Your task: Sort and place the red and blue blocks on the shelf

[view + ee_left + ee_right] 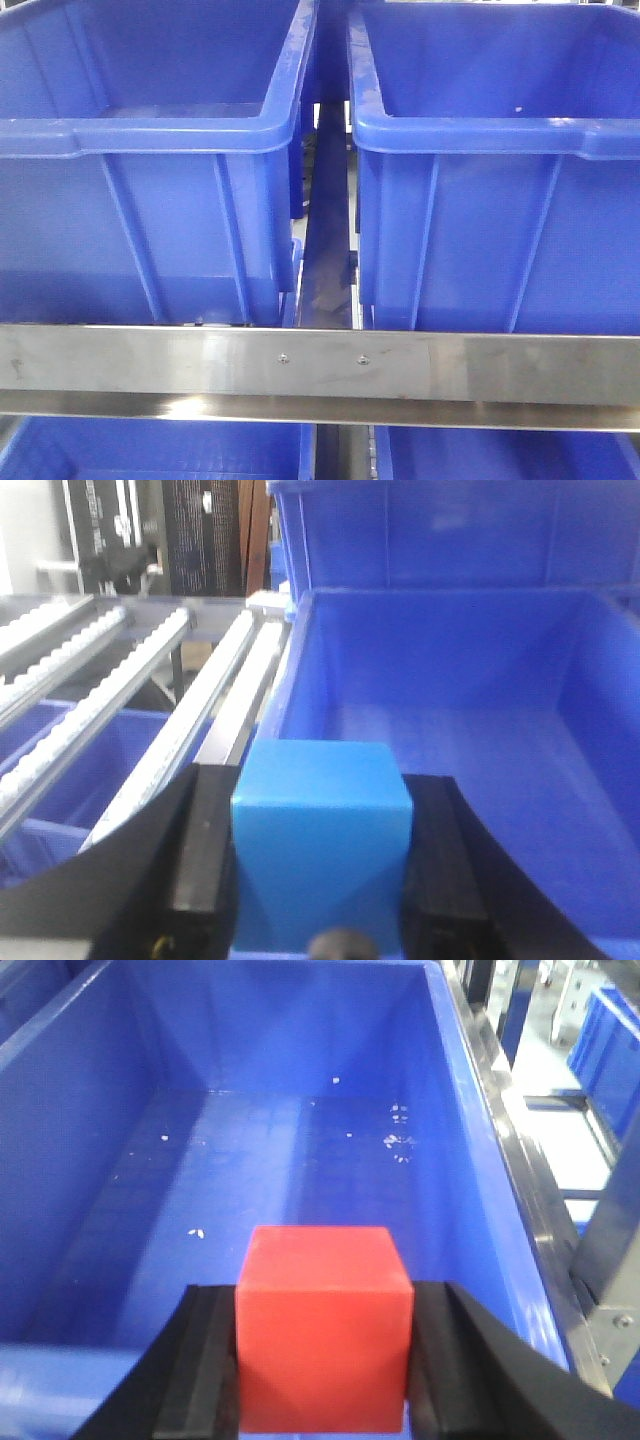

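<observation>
Where the front view looks straight at the shelf (320, 365), its brushed rail runs across the lower frame with two small screws (322, 358) at mid-rail. Above it sit two large blue tubs, the left tub (150, 170) and the right tub (500, 180), with a narrow gap between their rims at centre frame. The tops of two lower tubs (150, 455) show under the rail. No arm or block in this view; no writing legible.

Left wrist view: the left gripper (320, 880) is clamped on the blue block (320, 840), black fingers (205, 860) touching both side faces. The block hangs at lower centre, just over the near rim of a blue tub (460, 710) whose open interior fills the right half. Roller rails (130, 710) run along the left of the frame. Dark panels in the upper left carry print too blurred to read.

Right wrist view: the right gripper (322, 1360) grips the red block (322, 1325), fingers (205, 1360) pressed to its sides. Block at lower centre, above the near end of an open blue tub (80, 1140); floor bare save pale specks (400, 1140). Steel frame (560, 1250) edges the right side.
</observation>
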Robot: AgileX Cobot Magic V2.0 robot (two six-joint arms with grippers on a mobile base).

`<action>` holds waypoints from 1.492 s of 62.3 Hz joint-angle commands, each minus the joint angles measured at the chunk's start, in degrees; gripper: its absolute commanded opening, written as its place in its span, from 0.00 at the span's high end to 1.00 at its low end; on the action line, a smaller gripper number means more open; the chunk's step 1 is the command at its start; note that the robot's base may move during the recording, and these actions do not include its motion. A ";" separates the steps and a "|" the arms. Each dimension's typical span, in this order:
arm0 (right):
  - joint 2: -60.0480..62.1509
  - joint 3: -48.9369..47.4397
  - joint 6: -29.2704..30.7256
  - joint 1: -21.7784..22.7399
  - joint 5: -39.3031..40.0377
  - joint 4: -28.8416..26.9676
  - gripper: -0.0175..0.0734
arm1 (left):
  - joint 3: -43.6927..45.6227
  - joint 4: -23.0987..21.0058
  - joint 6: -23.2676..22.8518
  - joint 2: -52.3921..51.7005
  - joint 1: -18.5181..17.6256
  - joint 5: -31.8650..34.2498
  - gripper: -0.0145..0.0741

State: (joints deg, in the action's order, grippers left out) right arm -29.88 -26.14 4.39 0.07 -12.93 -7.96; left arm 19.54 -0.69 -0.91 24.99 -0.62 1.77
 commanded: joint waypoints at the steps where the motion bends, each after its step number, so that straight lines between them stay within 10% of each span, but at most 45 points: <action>1: -4.03 -4.14 0.58 0.38 5.64 -0.14 0.50 | 4.73 0.69 0.10 4.73 -0.08 5.51 0.70; 34: -25.94 -17.84 0.58 0.21 8.27 -0.14 0.50 | 21.08 0.69 0.10 32.98 -12.43 10.28 0.70; 54: -32.64 -17.99 0.63 -7.75 15.12 7.96 0.49 | 26.68 0.69 0.10 44.30 -14.76 12.64 0.69; 72: -33.93 -17.99 0.56 -8.69 16.34 8.39 0.25 | 28.11 0.69 0.10 45.20 -14.76 12.10 0.20; 93: -34.04 -17.99 0.56 -8.69 17.71 8.39 0.22 | 28.11 0.69 0.10 45.20 -14.76 12.10 0.18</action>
State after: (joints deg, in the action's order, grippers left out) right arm -64.81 -41.88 4.39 -8.67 -0.56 0.00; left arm 45.58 0.00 -0.91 71.52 -15.04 8.67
